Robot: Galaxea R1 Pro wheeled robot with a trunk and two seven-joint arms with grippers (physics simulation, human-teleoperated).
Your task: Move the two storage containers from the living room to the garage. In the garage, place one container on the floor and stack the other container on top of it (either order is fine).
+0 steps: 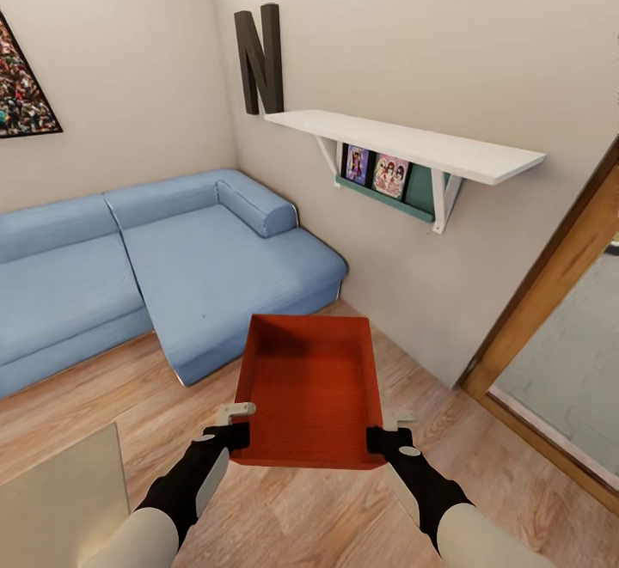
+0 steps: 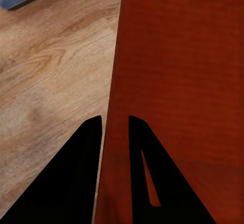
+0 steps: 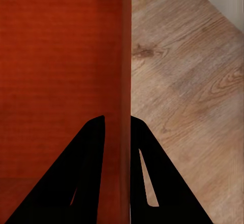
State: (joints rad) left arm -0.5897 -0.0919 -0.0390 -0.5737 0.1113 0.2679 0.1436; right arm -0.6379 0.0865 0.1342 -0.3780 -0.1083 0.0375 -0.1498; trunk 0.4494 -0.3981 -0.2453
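Note:
One orange-red storage container [image 1: 311,387] hangs level above the light wood plank floor [image 1: 284,508] of the living room, carried between my two arms. My left gripper [image 1: 234,435] is shut on its left side wall near the front corner, and my right gripper [image 1: 385,439] is shut on the right side wall. In the left wrist view the black fingers [image 2: 76,178] straddle the container's wall [image 2: 114,132]. The right wrist view shows the same grip, fingers [image 3: 86,178] on either side of the wall [image 3: 125,82], with the ribbed bottom [image 3: 56,71] beside them.
A blue corner sofa [image 1: 163,267] fills the left and centre ahead. A white wall shelf [image 1: 413,147] with a dark letter N [image 1: 260,57] juts from the wall on the right. A wood-framed glass door [image 1: 559,327] stands at far right. A pale tabletop corner [image 1: 56,499] sits at lower left.

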